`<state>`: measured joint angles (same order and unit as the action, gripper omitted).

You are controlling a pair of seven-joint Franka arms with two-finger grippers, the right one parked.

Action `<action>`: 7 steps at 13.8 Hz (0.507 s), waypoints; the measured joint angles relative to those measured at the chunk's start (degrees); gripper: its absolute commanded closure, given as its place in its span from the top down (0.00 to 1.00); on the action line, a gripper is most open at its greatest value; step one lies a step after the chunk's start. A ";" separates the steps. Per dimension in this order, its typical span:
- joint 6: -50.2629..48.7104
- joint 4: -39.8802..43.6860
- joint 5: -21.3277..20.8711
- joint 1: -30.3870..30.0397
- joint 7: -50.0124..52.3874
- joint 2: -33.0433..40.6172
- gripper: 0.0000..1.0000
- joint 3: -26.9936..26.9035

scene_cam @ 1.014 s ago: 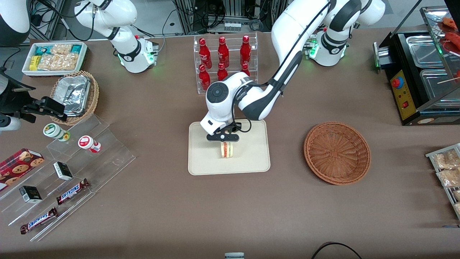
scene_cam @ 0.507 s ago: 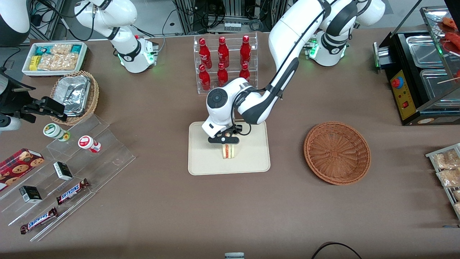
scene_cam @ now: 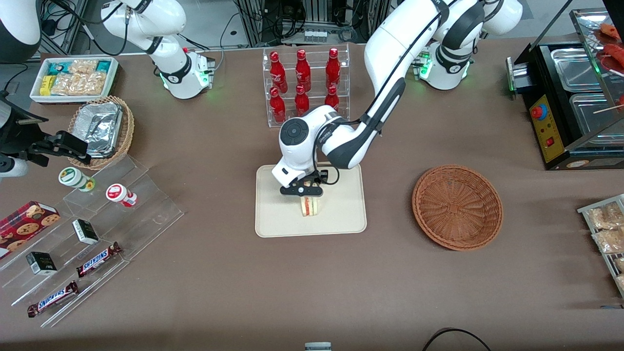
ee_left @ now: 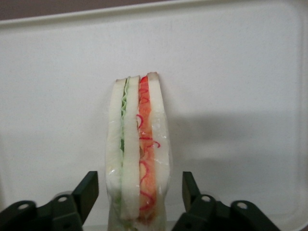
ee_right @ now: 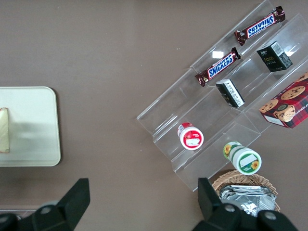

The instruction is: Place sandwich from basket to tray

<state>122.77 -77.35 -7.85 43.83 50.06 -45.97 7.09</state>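
Observation:
The sandwich (scene_cam: 309,207) stands on edge on the cream-white tray (scene_cam: 341,217), near its middle. My left gripper (scene_cam: 305,196) is right above it, open, with one finger (ee_left: 89,190) on each side of the wedge and a small gap on both sides. The wrist view shows the sandwich (ee_left: 138,144) with its green and red layers between the fingers, and the tray (ee_left: 231,96) beneath it. The reddish-brown basket (scene_cam: 457,207) lies empty toward the working arm's end of the table. The parked arm's wrist view shows the tray (ee_right: 29,125) with the sandwich (ee_right: 4,130) at its edge.
A clear rack of red bottles (scene_cam: 304,83) stands farther from the camera than the tray, close to my arm's elbow. A clear stepped shelf (scene_cam: 97,234) with snack bars and cups, and a tan basket of foil containers (scene_cam: 100,129), lie toward the parked arm's end. A black food warmer (scene_cam: 570,102) stands at the working arm's end.
The gripper has come down a little over the tray with the sandwich, and the arm's elbow has swung slightly toward the bottle rack. The sandwich now rests on the tray.

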 measured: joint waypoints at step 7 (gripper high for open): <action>-12.51 0.74 -0.02 -1.06 0.24 11.02 1.00 -0.85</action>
<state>110.26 -76.61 -7.87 42.77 50.30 -34.95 6.24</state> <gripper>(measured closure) 0.000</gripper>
